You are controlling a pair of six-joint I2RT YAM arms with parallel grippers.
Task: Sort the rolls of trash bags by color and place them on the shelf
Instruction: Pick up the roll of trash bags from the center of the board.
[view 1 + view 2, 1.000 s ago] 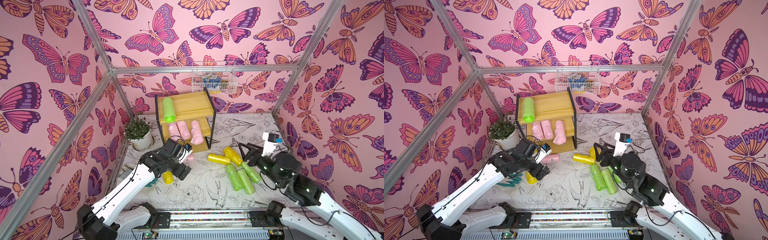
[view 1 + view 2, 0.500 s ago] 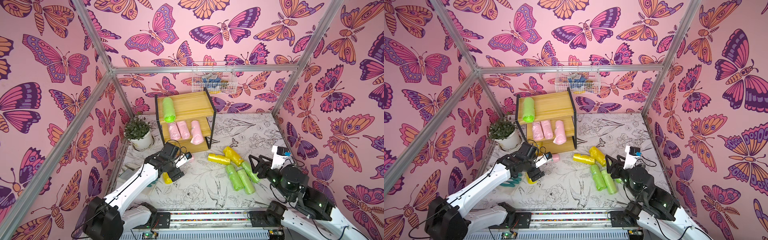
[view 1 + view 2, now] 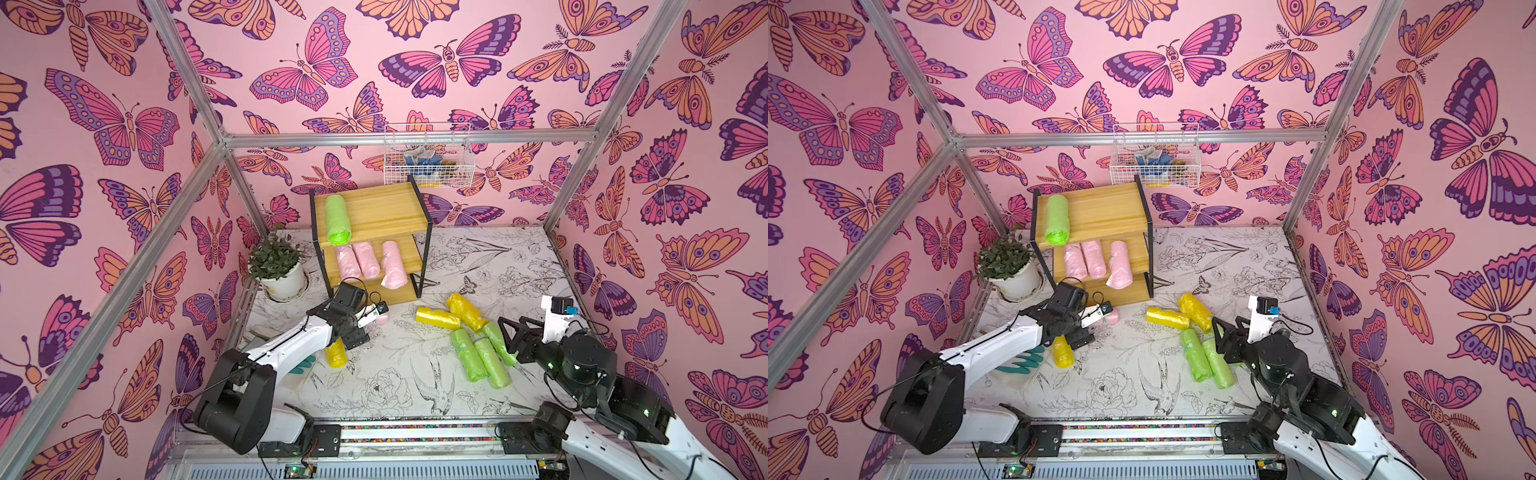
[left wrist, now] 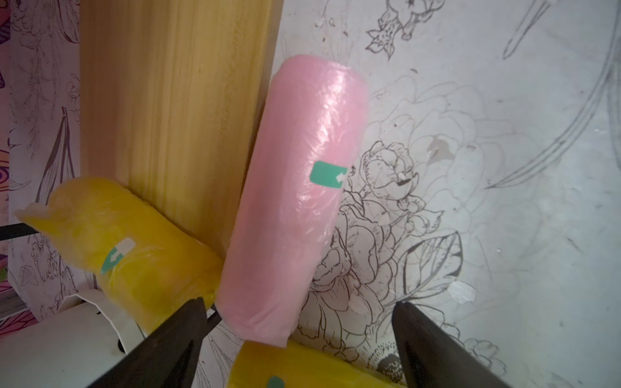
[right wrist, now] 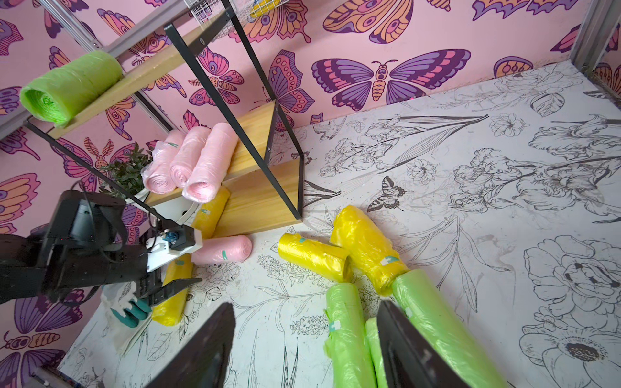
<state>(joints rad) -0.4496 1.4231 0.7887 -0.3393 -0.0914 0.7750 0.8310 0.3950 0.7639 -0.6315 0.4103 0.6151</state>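
Left tool point(image 4: 299, 304): apart, pink roll point(image 4: 295, 188) end between tips, beside the shelf point(image 4: 174, 111).
Right tool point(image 5: 305, 304): apart, over green rolls point(image 5: 346, 336).

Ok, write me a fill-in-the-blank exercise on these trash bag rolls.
The roll on the top board of the shelf is ____.
The middle board holds ____ pink rolls.
The lone roll of its colour off the shelf, before the left gripper's open fingers, is ____.
Near the right gripper lie ____ green rolls.
Missing: green; three; pink; three.
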